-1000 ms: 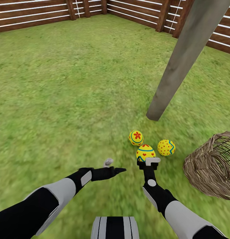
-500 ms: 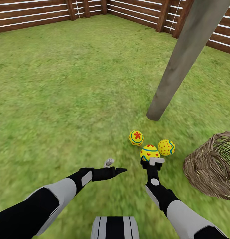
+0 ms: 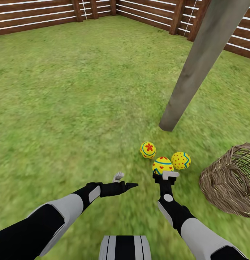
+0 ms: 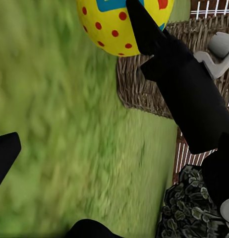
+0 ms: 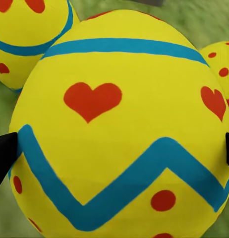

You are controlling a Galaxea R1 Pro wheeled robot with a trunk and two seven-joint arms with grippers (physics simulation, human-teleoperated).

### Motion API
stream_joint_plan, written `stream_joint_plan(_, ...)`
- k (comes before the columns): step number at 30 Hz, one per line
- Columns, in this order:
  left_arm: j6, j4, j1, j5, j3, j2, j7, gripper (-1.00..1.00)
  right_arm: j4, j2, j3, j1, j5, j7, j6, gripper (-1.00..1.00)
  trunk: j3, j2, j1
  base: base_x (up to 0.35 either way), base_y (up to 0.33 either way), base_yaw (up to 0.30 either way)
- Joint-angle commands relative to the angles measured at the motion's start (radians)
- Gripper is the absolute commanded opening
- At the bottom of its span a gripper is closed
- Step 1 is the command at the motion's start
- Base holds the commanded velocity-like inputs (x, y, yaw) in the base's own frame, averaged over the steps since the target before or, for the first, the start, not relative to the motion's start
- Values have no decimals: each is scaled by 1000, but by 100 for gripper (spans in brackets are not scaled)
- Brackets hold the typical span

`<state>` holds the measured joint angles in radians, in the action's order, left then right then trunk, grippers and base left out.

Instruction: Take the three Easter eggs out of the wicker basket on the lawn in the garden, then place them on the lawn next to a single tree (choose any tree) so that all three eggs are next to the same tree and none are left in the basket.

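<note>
Yellow heart-marked Easter egg [image 3: 162,165] sits low-centre on the lawn [image 3: 67,108] by the tree [image 3: 197,68], right gripper [image 3: 166,175] jaws around it; spread wide, then withdraw straight without nudging neighbouring eggs.

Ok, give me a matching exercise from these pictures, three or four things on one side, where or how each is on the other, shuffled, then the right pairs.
Things:
1. flower egg
2. heart egg
3. wicker basket
4. left claw

Places or states:
A. standing upright on the lawn
B. between the right claw's fingers
C. the egg lying nearest the tree trunk
D. open, holding nothing

Pairs: 1-C, 2-B, 3-A, 4-D
</note>
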<state>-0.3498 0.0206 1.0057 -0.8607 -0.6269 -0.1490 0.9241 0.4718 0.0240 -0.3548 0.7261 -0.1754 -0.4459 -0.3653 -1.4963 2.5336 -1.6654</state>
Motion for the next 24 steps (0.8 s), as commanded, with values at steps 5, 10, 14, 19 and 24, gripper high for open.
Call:
stream_joint_plan(5, -9, -1, 1, -11, -7, 0, 2, 100, -1, -1, -9, 1, -10, -5, -7, -100, -1, 0, 0, 0, 0, 0)
stream_joint_plan(10, -8, -1, 1, -11, -7, 0, 2, 100, -1, -1, -9, 1, -10, -5, -11, -100, -1, 0, 0, 0, 0, 0)
stream_joint_plan(14, -9, -1, 1, -11, -7, 0, -1, 100, -1, -1, -9, 1, -10, -5, -13, -100, -1, 0, 0, 0, 0, 0)
stream_joint_plan(19, -6, -1, -10, -12, -6, 1, -3, 100, -1, -1, -9, 1, -10, -5, -13, -100, -1, 0, 0, 0, 0, 0)
stream_joint_plan(24, -6, -1, -16, -13, -5, 4, -9, 100, -1, -1, -10, 1, -10, -5, -14, -100, -1, 0, 0, 149, 0, 0)
